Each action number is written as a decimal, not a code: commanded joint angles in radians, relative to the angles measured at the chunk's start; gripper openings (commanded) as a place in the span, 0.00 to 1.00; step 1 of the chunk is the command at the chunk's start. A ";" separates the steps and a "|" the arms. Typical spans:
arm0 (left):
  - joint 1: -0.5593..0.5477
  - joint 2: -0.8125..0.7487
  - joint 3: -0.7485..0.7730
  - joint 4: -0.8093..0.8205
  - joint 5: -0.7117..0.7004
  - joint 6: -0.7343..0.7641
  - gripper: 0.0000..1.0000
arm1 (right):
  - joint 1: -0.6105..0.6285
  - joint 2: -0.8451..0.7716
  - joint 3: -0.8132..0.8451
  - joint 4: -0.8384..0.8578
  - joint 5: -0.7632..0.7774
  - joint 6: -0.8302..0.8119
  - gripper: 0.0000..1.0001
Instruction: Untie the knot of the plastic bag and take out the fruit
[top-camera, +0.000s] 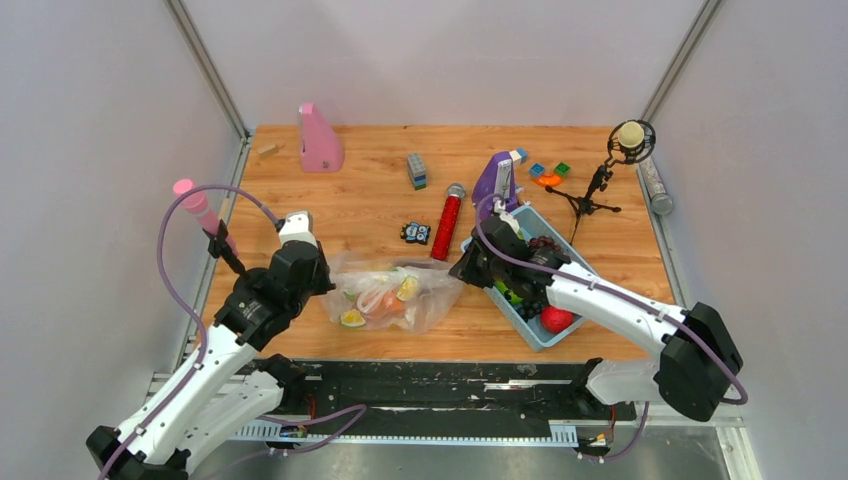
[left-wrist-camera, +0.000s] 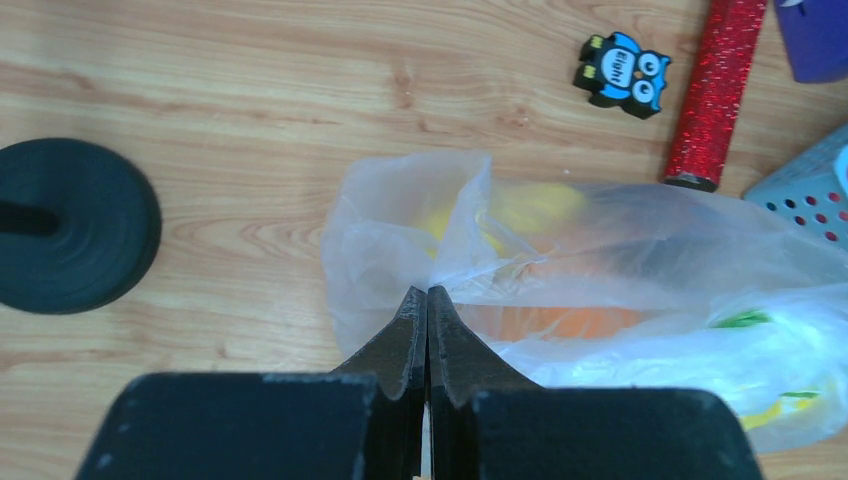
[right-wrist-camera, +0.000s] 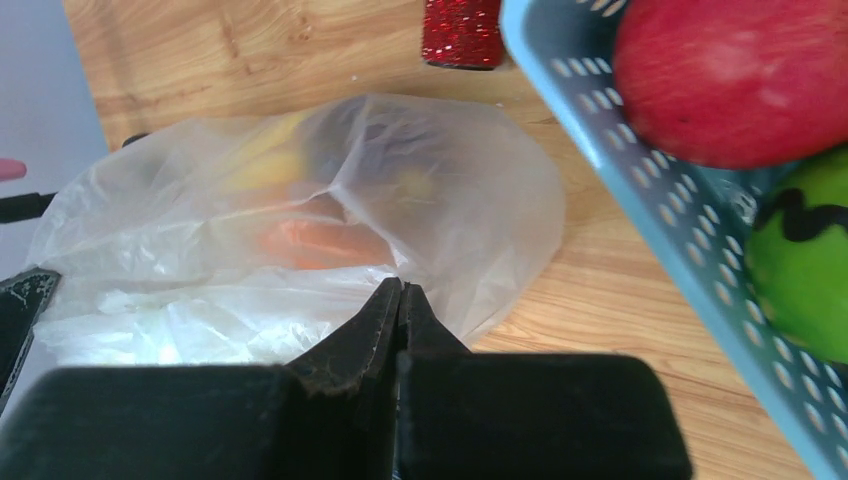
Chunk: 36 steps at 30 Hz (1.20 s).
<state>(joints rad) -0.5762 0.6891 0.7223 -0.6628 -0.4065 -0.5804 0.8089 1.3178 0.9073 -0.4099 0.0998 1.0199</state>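
A light wooden table (top-camera: 350, 190) is enclosed by pale grey walls (top-camera: 450, 60) at 9, 12 and 3 o'clock. Metal posts (top-camera: 205, 65) are seen in the corners at 11 and 1 o'clock, and the scene is evenly lit.

Left hand (left-wrist-camera: 428, 293), right hand (right-wrist-camera: 402, 286) — both fully closed

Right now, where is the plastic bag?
In the top view the plastic bag lies front-centre on the table, between the left gripper and right gripper, both shut on it, left of the blue tray.

White links (top-camera: 610, 300), black joints (top-camera: 290, 270), purple cables (top-camera: 163, 262); black tapered hands (left-wrist-camera: 428, 295), edges scuffed.
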 joint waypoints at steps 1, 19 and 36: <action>0.029 -0.013 0.053 -0.089 -0.107 -0.005 0.00 | -0.039 -0.083 -0.043 -0.029 0.063 0.029 0.00; 0.068 -0.013 0.072 -0.052 0.014 0.029 0.00 | -0.080 -0.331 -0.106 -0.081 0.099 -0.148 0.40; 0.068 0.050 0.078 0.030 0.141 0.089 0.00 | 0.167 -0.044 0.193 0.019 -0.140 -0.734 0.90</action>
<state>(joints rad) -0.5133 0.7364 0.7620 -0.6601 -0.2779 -0.5072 0.9028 1.1755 1.0473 -0.4160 -0.0807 0.3855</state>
